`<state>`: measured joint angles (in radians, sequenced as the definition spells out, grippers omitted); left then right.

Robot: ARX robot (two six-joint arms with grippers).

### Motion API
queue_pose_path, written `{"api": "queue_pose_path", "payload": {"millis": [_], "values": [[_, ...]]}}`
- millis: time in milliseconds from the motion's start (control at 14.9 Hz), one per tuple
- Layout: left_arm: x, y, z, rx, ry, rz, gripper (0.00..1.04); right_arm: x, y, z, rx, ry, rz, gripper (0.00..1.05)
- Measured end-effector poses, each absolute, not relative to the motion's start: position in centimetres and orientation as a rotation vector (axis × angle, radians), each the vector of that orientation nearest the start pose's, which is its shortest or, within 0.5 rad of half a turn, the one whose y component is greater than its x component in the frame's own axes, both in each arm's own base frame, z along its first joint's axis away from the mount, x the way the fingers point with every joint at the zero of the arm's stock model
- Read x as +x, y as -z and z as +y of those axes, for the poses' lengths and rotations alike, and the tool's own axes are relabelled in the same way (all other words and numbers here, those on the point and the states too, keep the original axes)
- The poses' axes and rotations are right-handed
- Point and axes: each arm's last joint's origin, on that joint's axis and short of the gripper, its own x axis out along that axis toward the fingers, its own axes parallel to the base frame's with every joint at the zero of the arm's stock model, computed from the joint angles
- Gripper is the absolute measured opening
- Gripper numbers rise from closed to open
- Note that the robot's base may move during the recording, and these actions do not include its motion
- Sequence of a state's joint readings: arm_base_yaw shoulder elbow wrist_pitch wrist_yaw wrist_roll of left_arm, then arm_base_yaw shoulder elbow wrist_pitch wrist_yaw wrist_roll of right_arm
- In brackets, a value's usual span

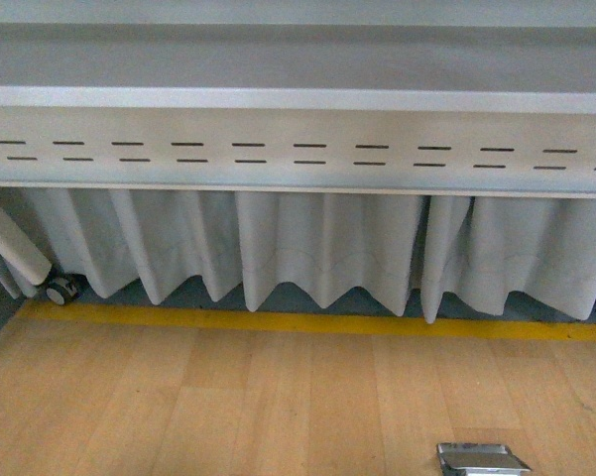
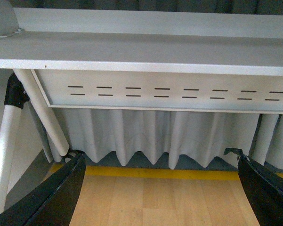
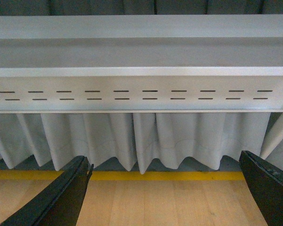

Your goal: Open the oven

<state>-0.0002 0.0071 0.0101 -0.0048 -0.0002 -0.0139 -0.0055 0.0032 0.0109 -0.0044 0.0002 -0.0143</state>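
Observation:
The oven is out of view in all three views. My left gripper (image 2: 160, 190) is open, its two black fingers (image 2: 56, 193) spread wide over bare wooden floor with nothing between them. My right gripper (image 3: 162, 193) is open too, and its black fingers (image 3: 268, 186) frame the same kind of floor. Both wrist views face a grey table from a low height. Neither arm shows in the front view.
A grey metal table (image 1: 298, 99) with a slotted apron (image 1: 298, 154) spans the view ahead, and a white pleated curtain (image 1: 317, 248) hangs below it. A yellow floor line (image 1: 317, 323) runs along its foot. A caster wheel (image 1: 60, 290) sits far left; a small shiny metal piece (image 1: 481, 460) lies bottom right.

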Motion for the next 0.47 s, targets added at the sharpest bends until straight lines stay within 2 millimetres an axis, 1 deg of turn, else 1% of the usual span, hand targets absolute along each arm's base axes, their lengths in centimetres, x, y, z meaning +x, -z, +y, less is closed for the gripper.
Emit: {"api": "queue_pose_path", "payload": {"millis": [470], "values": [[9.75,-16.6,0.0,-0.013,0.001,0.001,0.98,9.72,-16.67,-0.06,-0.015,0.006,-0.005,0.98]]}}
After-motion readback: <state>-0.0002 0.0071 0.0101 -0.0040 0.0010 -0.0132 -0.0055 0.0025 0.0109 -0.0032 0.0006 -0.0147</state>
